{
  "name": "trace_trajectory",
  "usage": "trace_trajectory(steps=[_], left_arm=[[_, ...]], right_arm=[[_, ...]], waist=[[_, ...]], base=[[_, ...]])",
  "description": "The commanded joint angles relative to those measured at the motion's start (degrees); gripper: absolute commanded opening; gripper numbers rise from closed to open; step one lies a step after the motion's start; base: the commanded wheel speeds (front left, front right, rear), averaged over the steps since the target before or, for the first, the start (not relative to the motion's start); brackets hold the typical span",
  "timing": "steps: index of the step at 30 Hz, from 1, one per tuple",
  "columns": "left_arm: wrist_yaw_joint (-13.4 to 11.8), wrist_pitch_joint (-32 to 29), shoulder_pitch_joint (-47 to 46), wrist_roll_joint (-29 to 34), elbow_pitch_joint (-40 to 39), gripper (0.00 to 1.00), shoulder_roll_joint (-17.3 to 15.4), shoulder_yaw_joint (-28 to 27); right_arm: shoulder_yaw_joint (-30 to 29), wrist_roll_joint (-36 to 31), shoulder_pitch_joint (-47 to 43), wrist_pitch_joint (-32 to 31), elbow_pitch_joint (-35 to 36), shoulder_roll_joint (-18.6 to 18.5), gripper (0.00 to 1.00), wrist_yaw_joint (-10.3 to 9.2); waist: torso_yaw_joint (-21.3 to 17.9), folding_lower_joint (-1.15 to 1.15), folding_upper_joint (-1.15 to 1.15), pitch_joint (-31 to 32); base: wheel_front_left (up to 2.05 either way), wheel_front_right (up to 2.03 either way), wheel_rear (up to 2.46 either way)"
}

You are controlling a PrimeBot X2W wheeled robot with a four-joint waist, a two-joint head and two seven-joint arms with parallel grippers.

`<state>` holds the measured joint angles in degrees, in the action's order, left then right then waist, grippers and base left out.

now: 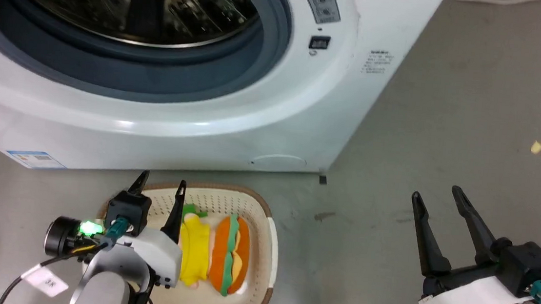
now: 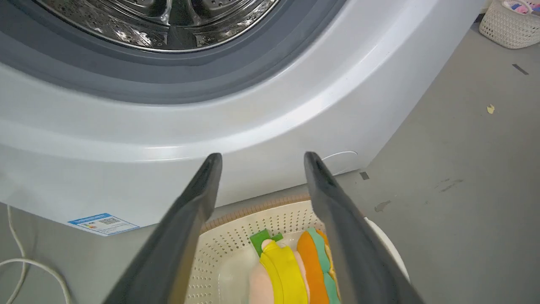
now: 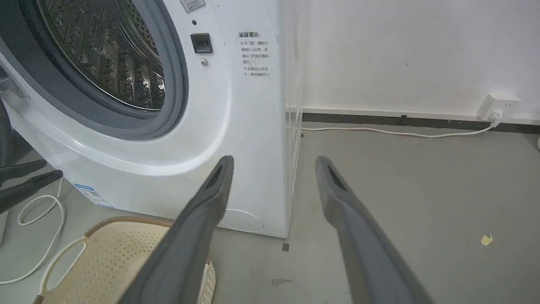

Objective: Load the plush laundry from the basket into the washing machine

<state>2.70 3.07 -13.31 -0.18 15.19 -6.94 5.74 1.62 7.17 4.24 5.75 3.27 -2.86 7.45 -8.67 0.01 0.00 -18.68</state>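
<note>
The left gripper point(image 1: 162, 182) hangs wide open and empty above the basket point(image 1: 269, 250), where the yellow figure point(image 1: 195, 248) and, to its right, the burger point(image 1: 230, 256) lie. I think it should come straight down and pinch one toy at the middle. The right gripper point(image 1: 437, 195) is open, empty, well apart. The left wrist hides part of the figure; the washing machine point(image 1: 203, 131) is cut off above.

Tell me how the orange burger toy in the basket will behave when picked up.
The burger toy looks plush, so it will probably squash rather than slip. Its thin green and yellow layers may flop. Lying beside the yellow toy, it seems unlikely to roll.
</note>
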Motion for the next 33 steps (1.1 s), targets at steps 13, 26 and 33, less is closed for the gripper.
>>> trace_trajectory(steps=[13, 26, 33], left_arm=[[1.0, -1.3, -6.9, -0.5, 10.3, 1.00, -3.0, 2.0], [1.8, -5.5, -13.5, -0.8, 20.5, 1.00, -7.0, 4.5], [2.4, -7.4, -18.1, -0.4, 27.7, 1.00, -9.4, 7.3]], right_arm=[[1.5, 2.9, 3.1, 2.0, 1.7, 0.0, 1.00, 0.02], [3.1, 5.7, 4.6, 3.6, 2.6, 0.0, 1.00, 0.02], [3.1, 7.7, 4.5, 4.6, 3.3, 0.0, 1.00, 0.02]], waist=[[-4.1, -0.01, 0.00, -7.9], [-7.6, -0.01, 0.00, -15.1], [-9.4, -0.01, 0.00, -19.9]], base=[[0.00, 0.00, 0.00], [0.00, 0.00, 0.00], [0.00, 0.00, 0.00]])
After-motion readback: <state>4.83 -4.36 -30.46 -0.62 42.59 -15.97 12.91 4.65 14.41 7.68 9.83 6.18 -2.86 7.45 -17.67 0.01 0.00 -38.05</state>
